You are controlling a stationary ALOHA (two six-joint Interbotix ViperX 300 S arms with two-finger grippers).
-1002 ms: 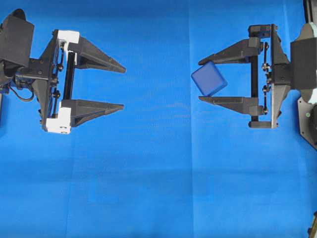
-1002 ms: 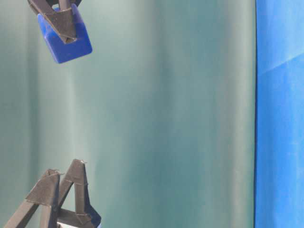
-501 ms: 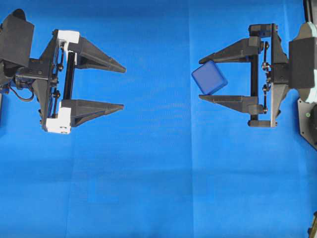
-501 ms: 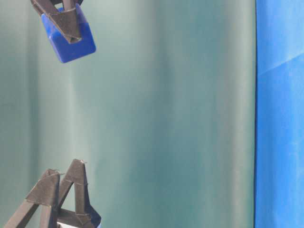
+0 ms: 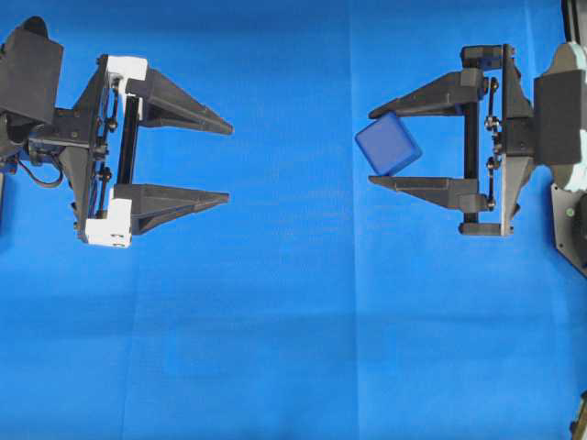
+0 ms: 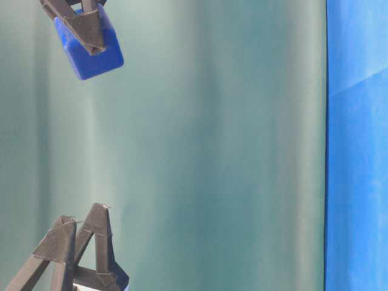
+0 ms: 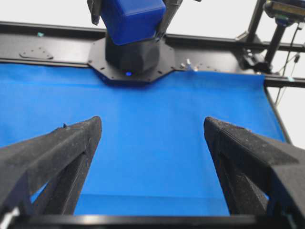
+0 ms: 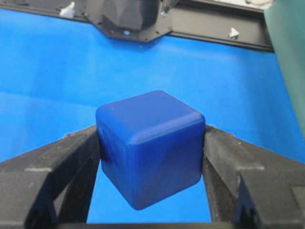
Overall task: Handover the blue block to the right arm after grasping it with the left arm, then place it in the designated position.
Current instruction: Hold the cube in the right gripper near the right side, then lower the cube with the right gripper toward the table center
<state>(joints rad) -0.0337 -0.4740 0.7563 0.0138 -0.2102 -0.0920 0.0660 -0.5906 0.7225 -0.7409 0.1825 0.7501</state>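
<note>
overhead view: small dark-blue rounded-edge cube [image 5: 388, 145] sat clamped, tilted, between pointed black fingers of right gripper [image 5: 371, 148] at 3 o'clock, above blue cloth [image 5: 293, 330]. left gripper with white brackets [image 5: 229, 161] at 9 o'clock gaped wide, empty, well apart from cube.

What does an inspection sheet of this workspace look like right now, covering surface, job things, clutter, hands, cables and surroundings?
Surface: blue cloth covers the table, with faint fold lines.
Job's things: blue block is tilted, pinched between the right fingertips, off the cloth.
Clutter: nothing seen.
Hands: left hand open wide and empty, apart from the block; right hand shut on the blue block, gripping two opposite edges in the right wrist view.
Cables: a black cable loop at the left arm's wrist; thin wires by the frame at the far right of the left wrist view.
Surroundings: green backdrop behind the table; black frame rail along the cloth's far edge.
</note>
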